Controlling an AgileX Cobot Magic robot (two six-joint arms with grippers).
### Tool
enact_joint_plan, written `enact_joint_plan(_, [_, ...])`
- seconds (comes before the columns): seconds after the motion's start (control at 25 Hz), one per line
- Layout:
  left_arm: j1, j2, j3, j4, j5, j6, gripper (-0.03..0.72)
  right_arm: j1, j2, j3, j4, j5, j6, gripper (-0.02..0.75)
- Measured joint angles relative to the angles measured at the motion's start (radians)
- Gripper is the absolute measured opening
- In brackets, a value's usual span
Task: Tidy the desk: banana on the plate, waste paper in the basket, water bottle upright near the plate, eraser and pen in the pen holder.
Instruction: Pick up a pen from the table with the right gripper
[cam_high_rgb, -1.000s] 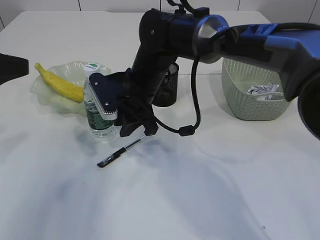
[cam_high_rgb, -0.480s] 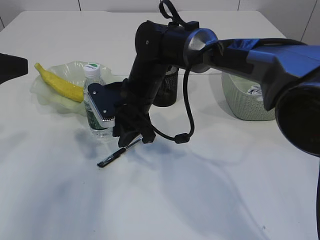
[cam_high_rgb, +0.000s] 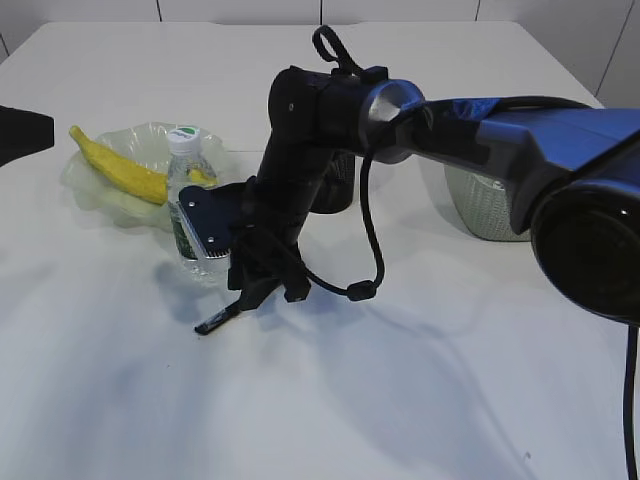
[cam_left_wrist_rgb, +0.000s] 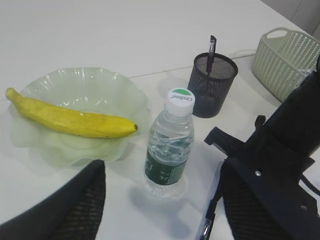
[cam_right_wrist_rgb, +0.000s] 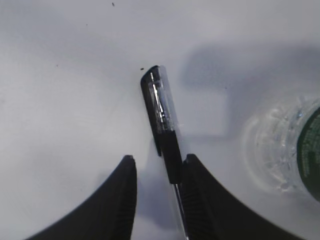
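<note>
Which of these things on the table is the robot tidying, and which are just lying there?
Part of the job: banana, plate, water bottle, pen, pen holder, basket.

Just lying about: nothing that shows; only the bare white table.

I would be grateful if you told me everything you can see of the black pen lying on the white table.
The black pen with a clear plastic barrel lies flat on the white table, in front of the upright water bottle and apart from it. Its dark grip section runs back below the fingers of the right gripper, which is still coming down a little above it; it touches neither finger. One end pokes out past the gripper toward the camera in the exterior view. It is not lifted.
</note>
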Motion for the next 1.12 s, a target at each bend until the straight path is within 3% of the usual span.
enact_joint_plan(0.72, [0.000,0.000,0.000,0.000,0.004,0.000,0.514,0.002,0.026,0.000,0.002,-0.022,0.045,0.240])
enact_joint_plan(1.12, [0.000,0.000,0.000,0.000,0.004,0.000,0.514,0.002,0.081,-0.087,-0.004,-0.008,0.079,0.241])
